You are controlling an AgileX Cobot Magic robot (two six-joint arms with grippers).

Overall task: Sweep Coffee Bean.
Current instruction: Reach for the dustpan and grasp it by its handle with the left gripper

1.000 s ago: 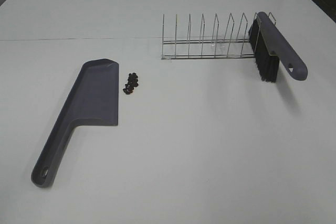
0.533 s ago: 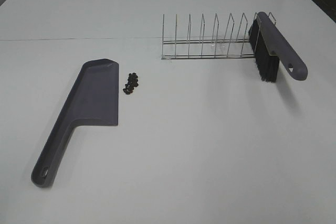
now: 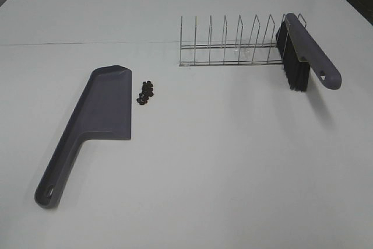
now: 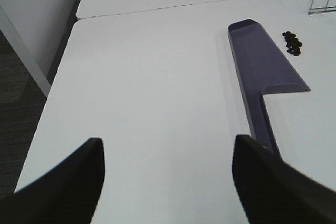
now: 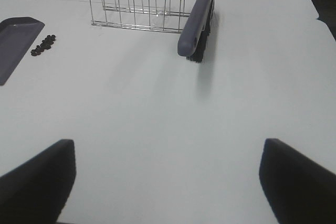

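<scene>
A small cluster of dark coffee beans [image 3: 145,92] lies on the white table just right of the grey-purple dustpan [image 3: 98,118], which lies flat with its handle toward the front left. The beans [image 4: 292,43] and dustpan [image 4: 260,72] also show in the left wrist view, and the beans [image 5: 43,45] in the right wrist view. A grey-purple brush [image 3: 303,51] with black bristles leans in the right end of a wire rack [image 3: 230,45]. My left gripper [image 4: 168,174] is open and empty, short of the dustpan handle. My right gripper [image 5: 168,174] is open and empty, well short of the brush [image 5: 196,22].
The wire rack [image 5: 142,6] stands at the back of the table. A seam between two table tops [image 3: 87,43] runs across the back. The table's left edge [image 4: 55,72] drops to a dark floor.
</scene>
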